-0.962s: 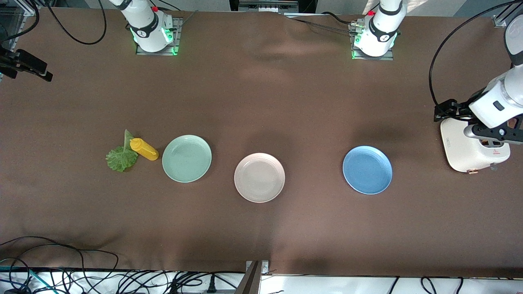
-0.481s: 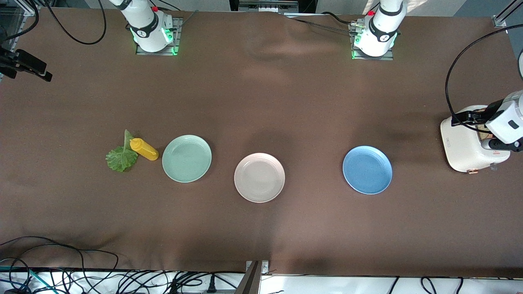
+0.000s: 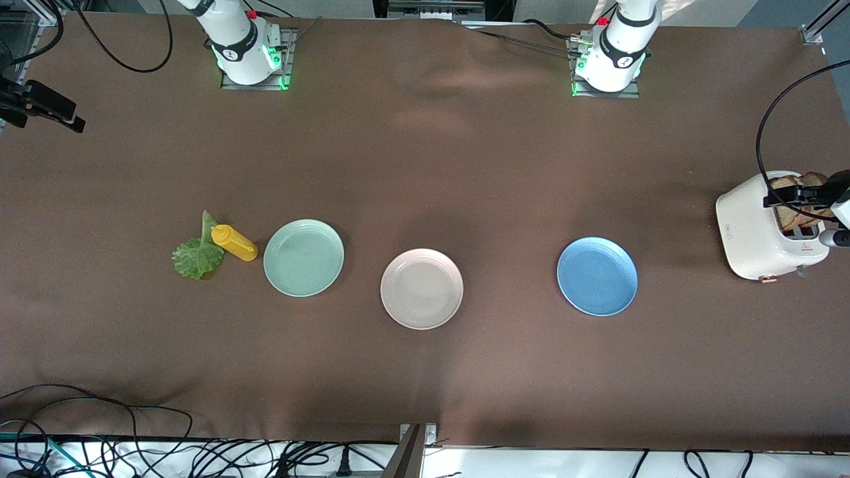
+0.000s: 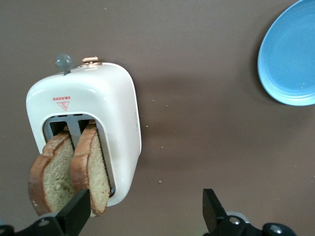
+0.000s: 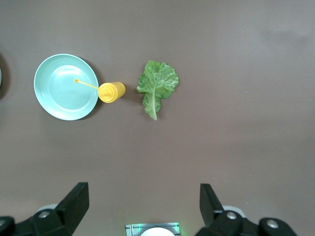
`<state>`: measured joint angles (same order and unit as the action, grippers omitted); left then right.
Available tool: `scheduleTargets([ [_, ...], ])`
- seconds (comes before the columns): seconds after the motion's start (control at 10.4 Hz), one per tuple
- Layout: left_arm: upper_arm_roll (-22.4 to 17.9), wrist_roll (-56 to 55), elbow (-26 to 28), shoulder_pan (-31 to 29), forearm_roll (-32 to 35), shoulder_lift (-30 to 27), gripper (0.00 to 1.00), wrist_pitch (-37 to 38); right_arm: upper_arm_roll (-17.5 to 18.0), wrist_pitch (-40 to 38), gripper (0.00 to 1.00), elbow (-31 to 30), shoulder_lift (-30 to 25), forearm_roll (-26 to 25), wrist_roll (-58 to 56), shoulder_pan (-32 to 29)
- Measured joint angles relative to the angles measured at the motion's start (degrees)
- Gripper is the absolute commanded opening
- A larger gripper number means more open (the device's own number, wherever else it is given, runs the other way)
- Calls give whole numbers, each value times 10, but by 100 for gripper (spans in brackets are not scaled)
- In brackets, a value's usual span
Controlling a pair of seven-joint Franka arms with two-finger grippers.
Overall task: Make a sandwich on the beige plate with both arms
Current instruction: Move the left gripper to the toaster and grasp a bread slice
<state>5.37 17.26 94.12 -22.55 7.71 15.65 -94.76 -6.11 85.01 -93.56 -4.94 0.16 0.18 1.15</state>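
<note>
The beige plate (image 3: 422, 289) sits bare on the tabletop (image 3: 465, 166) between the mint-green plate (image 3: 304, 257) and the blue plate (image 3: 597, 276), so nothing of the sandwich is assembled yet. Both bread slices (image 4: 69, 174) stand in the slots of the white toaster (image 3: 764, 229) at the left arm's end, and the left claw (image 4: 145, 216) hangs over them with its fingers spread wide and nothing between them. The slices stand close together, so a descending finger could land on a crust instead of slipping beside it, crushing the bread or pinching both slices at once; a pull that is not straight up might also drag or tip the light toaster. The right claw (image 5: 142, 211) waits high over the lettuce leaf (image 5: 157, 87), likewise spread and empty. The leaf lies flat, with the yellow squeeze bottle (image 5: 110, 92) standing right beside it, so a grasp there risks only scraping the cloth or knocking the bottle over onto the mint-green plate
</note>
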Motion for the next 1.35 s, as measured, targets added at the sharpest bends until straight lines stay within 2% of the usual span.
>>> scheduleTargets([
  [0.38, 0, 34, 1, -59, 9, 54, 100, -40, 0, 0, 100, 0, 0, 0, 0, -1],
  [0.96, 1, 34, 1, -64, 9, 68, 98, -36, 0, 0, 100, 0, 3, 0, 0, -2],
  [1.15, 1, 35, 1, -72, 9, 70, 92, -28, -1, 1, 100, 0, 6, 0, 0, -4],
  [1.35, 1, 35, 1, -76, 9, 75, 78, -24, -4, 1, 100, 0, 8, 0, 0, -6],
])
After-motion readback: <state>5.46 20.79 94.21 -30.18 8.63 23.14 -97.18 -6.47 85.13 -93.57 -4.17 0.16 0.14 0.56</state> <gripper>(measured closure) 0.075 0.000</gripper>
